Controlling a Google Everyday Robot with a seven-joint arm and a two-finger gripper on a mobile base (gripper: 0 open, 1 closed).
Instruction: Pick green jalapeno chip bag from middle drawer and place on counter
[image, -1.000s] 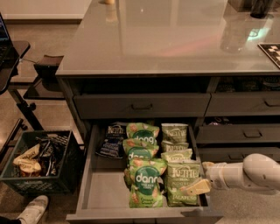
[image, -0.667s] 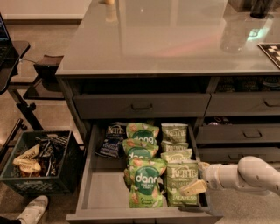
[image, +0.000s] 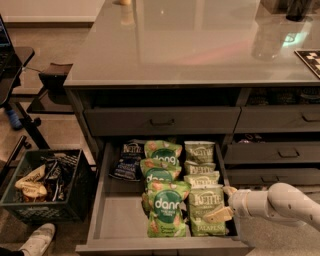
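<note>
The middle drawer (image: 117, 215) is pulled open below the counter (image: 190, 45). Its right column holds several pale green Kettle jalapeno chip bags; the front one (image: 202, 202) shows "JALAPENO" near its bottom. My gripper (image: 218, 204) reaches in from the right on a white arm. It is open at the front bag's right edge, with one tan finger (image: 216, 215) lying over the bag and the other at the drawer's right wall. It holds nothing.
Bright green "dang" bags (image: 167, 207) fill the drawer's middle column, and a dark blue Kettle bag (image: 129, 159) lies at the back left. A shut shallow drawer (image: 162, 121) sits above. More drawers (image: 280, 152) are on the right. A black crate (image: 42, 185) and a shoe (image: 37, 240) are on the floor at the left.
My gripper has shifted slightly left, so its lower finger now reaches further over the front jalapeno bag. That bag has moved slightly left.
</note>
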